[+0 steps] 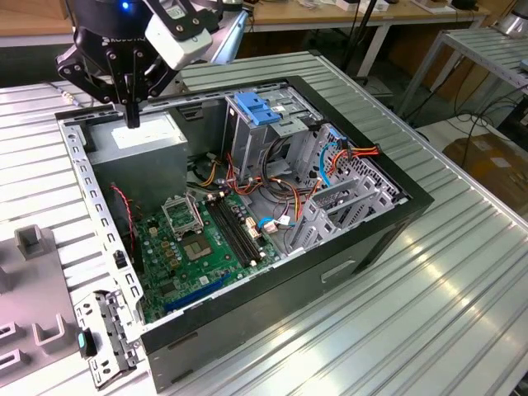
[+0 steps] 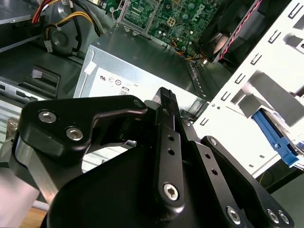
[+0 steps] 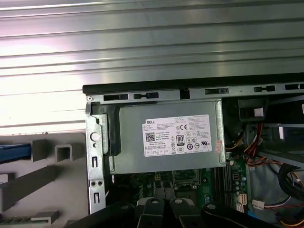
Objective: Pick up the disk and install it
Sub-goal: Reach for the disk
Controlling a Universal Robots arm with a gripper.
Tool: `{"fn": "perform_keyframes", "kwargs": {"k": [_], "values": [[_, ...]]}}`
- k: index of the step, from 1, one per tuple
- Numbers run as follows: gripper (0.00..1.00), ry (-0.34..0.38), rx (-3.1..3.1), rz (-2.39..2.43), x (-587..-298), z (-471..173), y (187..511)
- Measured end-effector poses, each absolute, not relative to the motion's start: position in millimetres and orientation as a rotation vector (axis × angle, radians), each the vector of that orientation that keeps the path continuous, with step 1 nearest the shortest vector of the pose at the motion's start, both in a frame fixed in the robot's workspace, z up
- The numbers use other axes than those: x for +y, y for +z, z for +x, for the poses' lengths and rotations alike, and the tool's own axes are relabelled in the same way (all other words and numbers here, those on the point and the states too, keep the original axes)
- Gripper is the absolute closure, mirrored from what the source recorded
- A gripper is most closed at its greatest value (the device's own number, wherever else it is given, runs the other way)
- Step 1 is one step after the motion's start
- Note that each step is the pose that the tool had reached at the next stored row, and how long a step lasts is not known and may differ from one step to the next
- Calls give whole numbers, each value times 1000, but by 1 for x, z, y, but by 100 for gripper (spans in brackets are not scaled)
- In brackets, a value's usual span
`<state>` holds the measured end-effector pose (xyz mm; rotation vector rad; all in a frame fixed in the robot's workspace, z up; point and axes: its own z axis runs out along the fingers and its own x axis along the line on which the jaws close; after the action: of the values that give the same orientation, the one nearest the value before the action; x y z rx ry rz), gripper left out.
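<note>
Gripper (image 1: 132, 115) hangs over the grey power-supply box (image 3: 166, 137) inside the open case, fingers together, holding nothing. Past the perforated case wall (image 1: 82, 181), outside the chassis, sits a grey fixture (image 3: 57, 175). The disk (image 3: 14, 152) lies there, just a blue rail edge peeking in. It's well apart from the gripper, toward the exterior view's left, and the rail seems to run square to that wall.

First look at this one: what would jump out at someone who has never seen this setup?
The open computer case on the ribbed metal table draws the eye, its green motherboard exposed in the exterior view. The black gripper hangs shut and holding nothing over the grey power supply, in the case's corner at the exterior view's left. A bright blue handle tops the metal drive cage nearby.
</note>
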<state>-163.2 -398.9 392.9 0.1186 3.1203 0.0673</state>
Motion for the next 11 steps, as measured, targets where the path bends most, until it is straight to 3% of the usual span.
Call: {"fn": "perform_keyframes", "kwargs": {"k": [11], "values": [[89,67,3122,119,-399,-171,393]]}}
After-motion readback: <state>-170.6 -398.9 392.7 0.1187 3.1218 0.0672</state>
